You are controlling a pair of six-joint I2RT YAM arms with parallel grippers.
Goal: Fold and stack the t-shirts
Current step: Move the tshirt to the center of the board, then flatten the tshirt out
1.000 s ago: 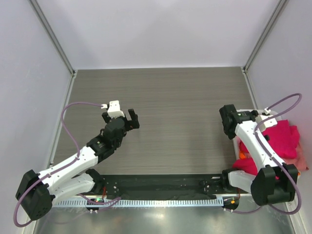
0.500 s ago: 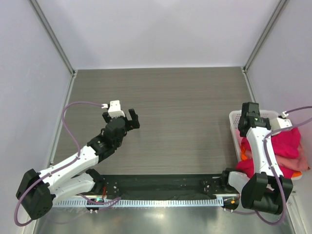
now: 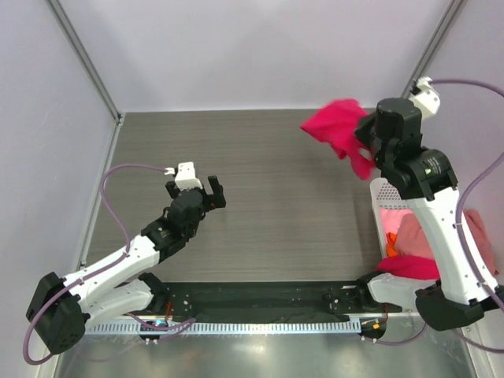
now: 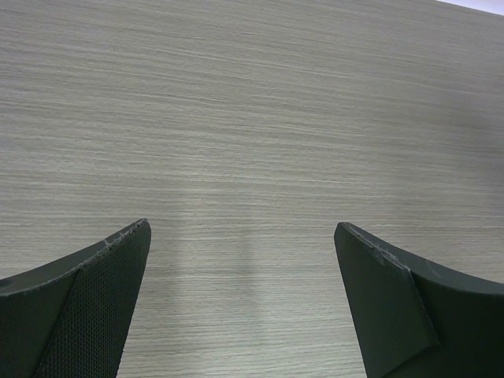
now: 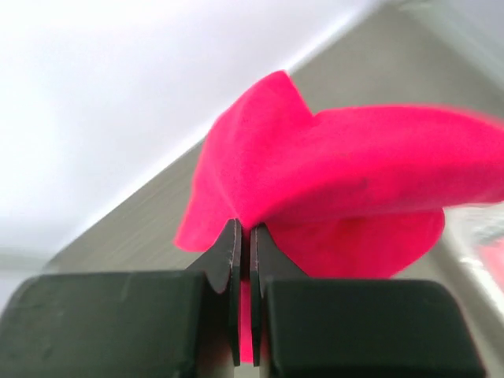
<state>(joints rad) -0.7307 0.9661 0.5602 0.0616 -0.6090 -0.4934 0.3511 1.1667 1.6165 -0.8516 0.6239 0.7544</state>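
Observation:
A bright crimson t-shirt (image 3: 339, 130) hangs bunched in the air over the table's far right, and my right gripper (image 3: 364, 143) is shut on a fold of it. In the right wrist view the crimson t-shirt (image 5: 346, 189) billows just beyond the gripper (image 5: 245, 230), cloth pinched between its jaws. More t-shirts stay in the white basket (image 3: 379, 191) at the right edge: a salmon-pink one (image 3: 421, 235), a red one (image 3: 409, 268) and a bit of orange (image 3: 391, 244). My left gripper (image 3: 200, 191) stands open above bare table at the left, with nothing between its fingers (image 4: 94, 291).
The wood-grain tabletop (image 3: 276, 181) is walled in by pale panels at the back and both sides. The arm bases and a black rail (image 3: 260, 299) run along the near edge. The basket sits partly under the raised right arm.
My right gripper went down into the basket, shut on the crimson t-shirt and rose up and back with it, pulling it out over the table. The left arm stayed still.

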